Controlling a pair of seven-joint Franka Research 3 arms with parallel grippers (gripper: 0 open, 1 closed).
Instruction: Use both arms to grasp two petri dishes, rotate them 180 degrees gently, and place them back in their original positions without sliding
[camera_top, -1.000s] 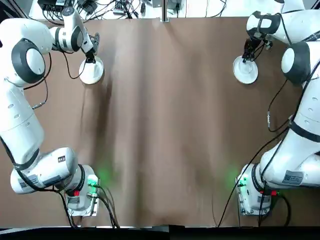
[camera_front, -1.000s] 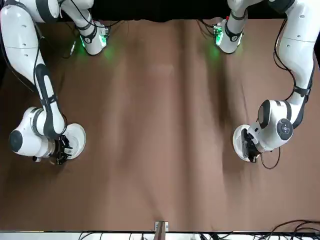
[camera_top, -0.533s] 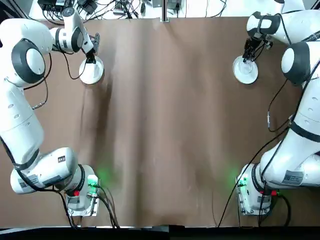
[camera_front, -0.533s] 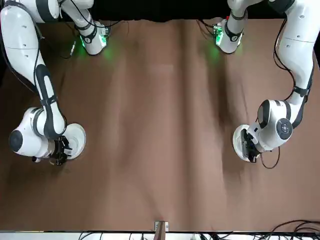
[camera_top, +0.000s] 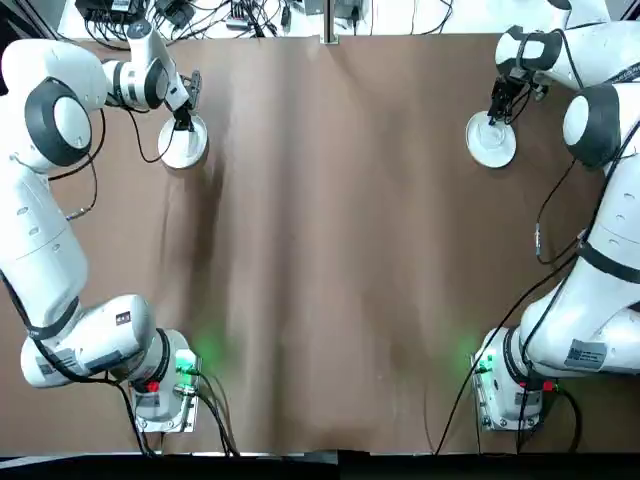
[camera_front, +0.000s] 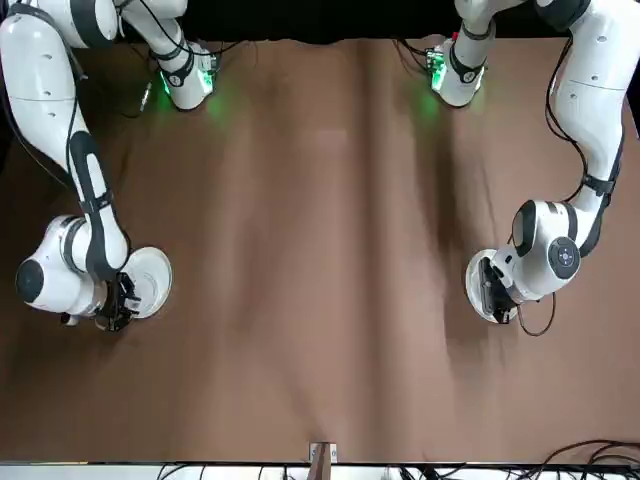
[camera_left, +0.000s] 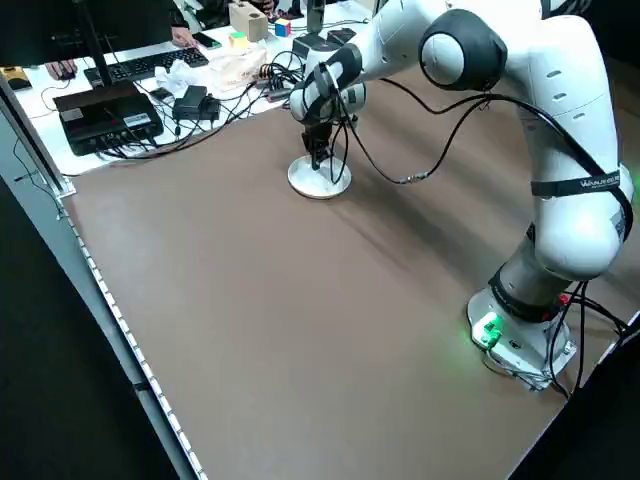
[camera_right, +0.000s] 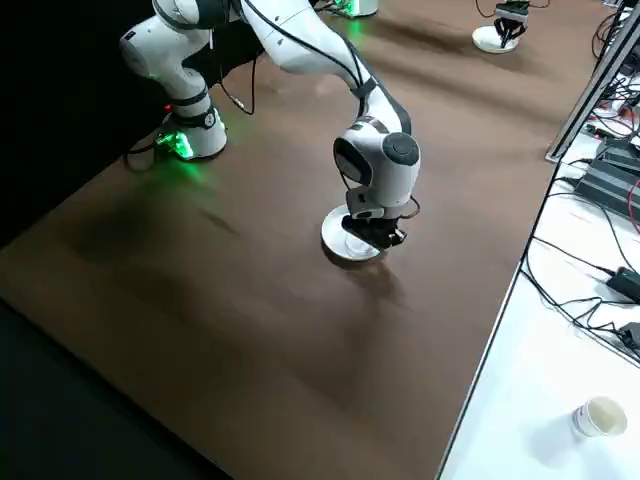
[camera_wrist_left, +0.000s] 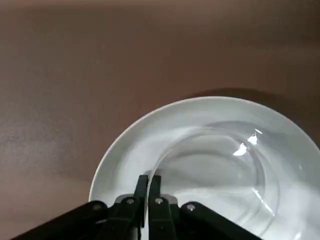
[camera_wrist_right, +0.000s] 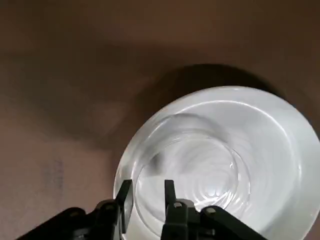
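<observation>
Two petri dishes lie on the brown table, each a clear shallow dish on a white round disc. The left petri dish (camera_top: 185, 145) (camera_wrist_left: 215, 150) lies at the far left. My left gripper (camera_top: 183, 121) (camera_wrist_left: 148, 181) points down on it, its fingers shut on the clear rim. At the far right is the right petri dish (camera_top: 492, 142) (camera_wrist_right: 200, 160). My right gripper (camera_top: 497, 104) (camera_wrist_right: 147, 192) hangs over its edge, partly closed, with one finger on each side of the clear rim.
Both arm bases (camera_top: 165, 385) (camera_top: 510, 385) stand at the near edge with green lights. Cables and electronics (camera_left: 110, 110) lie on a white desk beyond the far edge. A paper cup (camera_right: 598, 416) stands on that desk. Brown table spreads between the two dishes.
The right gripper has shifted slightly to the right over its dish. The left arm has barely moved. Both dishes stay where they were.
</observation>
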